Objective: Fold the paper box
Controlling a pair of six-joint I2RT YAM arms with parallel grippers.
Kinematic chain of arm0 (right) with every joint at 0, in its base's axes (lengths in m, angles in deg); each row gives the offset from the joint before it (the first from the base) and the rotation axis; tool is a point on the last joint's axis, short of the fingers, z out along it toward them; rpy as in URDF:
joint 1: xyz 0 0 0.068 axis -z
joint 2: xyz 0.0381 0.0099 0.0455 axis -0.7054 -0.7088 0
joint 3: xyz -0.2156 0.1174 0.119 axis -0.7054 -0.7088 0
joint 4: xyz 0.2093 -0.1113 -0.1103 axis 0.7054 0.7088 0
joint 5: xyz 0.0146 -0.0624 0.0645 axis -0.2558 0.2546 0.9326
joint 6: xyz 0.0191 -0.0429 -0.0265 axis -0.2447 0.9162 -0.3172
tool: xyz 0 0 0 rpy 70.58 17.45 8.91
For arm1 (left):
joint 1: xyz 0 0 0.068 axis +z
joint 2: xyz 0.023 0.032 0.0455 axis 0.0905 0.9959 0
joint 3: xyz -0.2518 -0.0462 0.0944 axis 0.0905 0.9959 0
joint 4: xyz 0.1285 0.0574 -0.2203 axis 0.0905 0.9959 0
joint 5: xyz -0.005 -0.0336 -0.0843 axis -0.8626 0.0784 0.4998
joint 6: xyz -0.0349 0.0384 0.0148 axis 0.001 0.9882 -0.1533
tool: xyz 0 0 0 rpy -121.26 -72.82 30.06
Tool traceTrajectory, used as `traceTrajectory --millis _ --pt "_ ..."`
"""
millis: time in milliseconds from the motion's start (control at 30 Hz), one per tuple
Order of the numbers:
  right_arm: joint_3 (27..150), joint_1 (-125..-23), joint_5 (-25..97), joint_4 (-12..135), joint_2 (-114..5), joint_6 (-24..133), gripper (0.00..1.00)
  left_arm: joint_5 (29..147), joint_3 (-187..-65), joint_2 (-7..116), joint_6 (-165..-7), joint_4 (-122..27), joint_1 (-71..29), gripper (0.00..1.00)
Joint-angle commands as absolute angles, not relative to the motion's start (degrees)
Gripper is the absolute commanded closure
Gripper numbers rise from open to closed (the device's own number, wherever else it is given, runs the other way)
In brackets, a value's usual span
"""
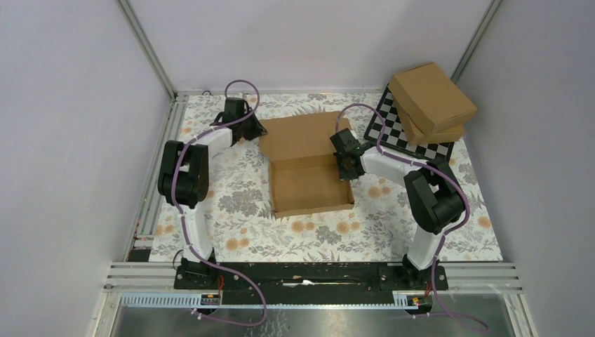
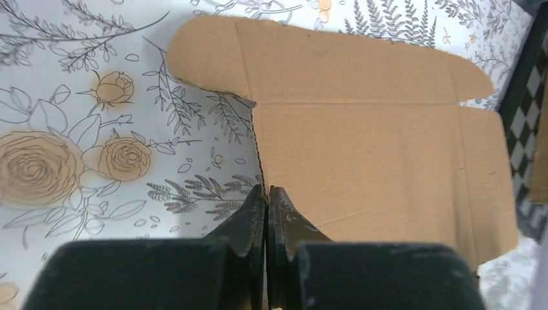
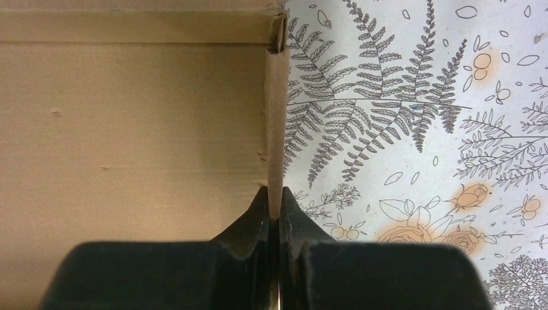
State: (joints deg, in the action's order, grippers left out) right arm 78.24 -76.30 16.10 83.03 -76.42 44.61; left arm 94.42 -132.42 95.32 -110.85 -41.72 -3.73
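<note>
both grippers are pressed shut. right gripper (image 3: 276, 194) pinches the upright right wall of the paper box (image 1: 309, 184) at the surface (image 1: 238, 210) centre. left gripper (image 2: 266, 190) tips touch its flat lid (image 2: 362, 155) at the left edge. two stacked boxes (image 1: 431, 102) on a checkerboard (image 1: 389, 130) sit at the far right corner.

paper box (image 1: 309, 186) | plain brown cardboard, half folded | near tray walls upright, lid lying open behind, rounded corner tabs | mid-worktop (image 1: 238, 210) | right wall pinched in my right pincer (image 3: 274, 197)

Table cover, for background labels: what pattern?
Table cover: grey and orange flowers on white; left wrist view.
</note>
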Motion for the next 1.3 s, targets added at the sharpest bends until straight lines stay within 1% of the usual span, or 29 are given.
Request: traceTrajectory --millis 0,67,167,300,433,567,600,633,733,800,967,1267 --pt "78.45 -76.72 15.59 82.95 -73.97 44.02 1.0 84.95 -128.19 84.44 -102.9 -46.35 -9.22 1.0" --pt "78.6 -76.76 14.42 82.98 -73.79 43.26 1.0 80.57 -123.26 79.78 -100.39 -51.11 -11.75 1.0" --pt "78.54 -76.76 13.24 82.96 -73.12 42.24 1.0 70.73 -113.94 71.17 -97.15 -60.06 -16.28 1.0" --pt "78.63 -76.76 12.57 82.44 -72.34 41.75 0.99 56.74 -95.76 59.58 -92.52 -82.14 -26.44 1.0" --pt "77.25 -76.76 10.79 80.33 -70.84 40.51 0.98 46.92 -84.75 55.58 -86.37 -98.92 -35.9 1.0" --pt "74.52 -76.74 10.42 76.25 -67.86 38.34 0.96 45.03 -76.67 54.75 -87.54 -111.1 -40.54 1.0" --pt "73.47 -76.76 10.9 74.71 -66.89 37.93 0.91 44.93 -75.34 55.23 -88.81 -113.5 -40.98 1.0" --pt "72.19 -76.76 11.91 72.82 -65.63 37.83 0.83 45.06 -74.27 55.88 -89.85 -114.36 -41.13 1.0" --pt "67.45 -76.76 14.85 66.88 -61.52 38.54 0.64 45.32 -72.16 58.27 -89.95 -119.96 -42.0 1.0" --pt "64.74 -76.76 15.6 64.2 -58.98 39.44 0.56 44.99 -71.12 59.78 -89.51 -123.15 -42.17 1.0" --pt "62.57 -76.66 14.25 64.49 -55.79 41.08 0.45 47.67 -71.15 60.62 -86.96 -125.45 -42.19 1.0" --pt "60.51 -76.1 13.48 67.69 -52.98 40.37 0.3 50.53 -70.68 59.81 -83.46 -125.43 -42.27 1.0"
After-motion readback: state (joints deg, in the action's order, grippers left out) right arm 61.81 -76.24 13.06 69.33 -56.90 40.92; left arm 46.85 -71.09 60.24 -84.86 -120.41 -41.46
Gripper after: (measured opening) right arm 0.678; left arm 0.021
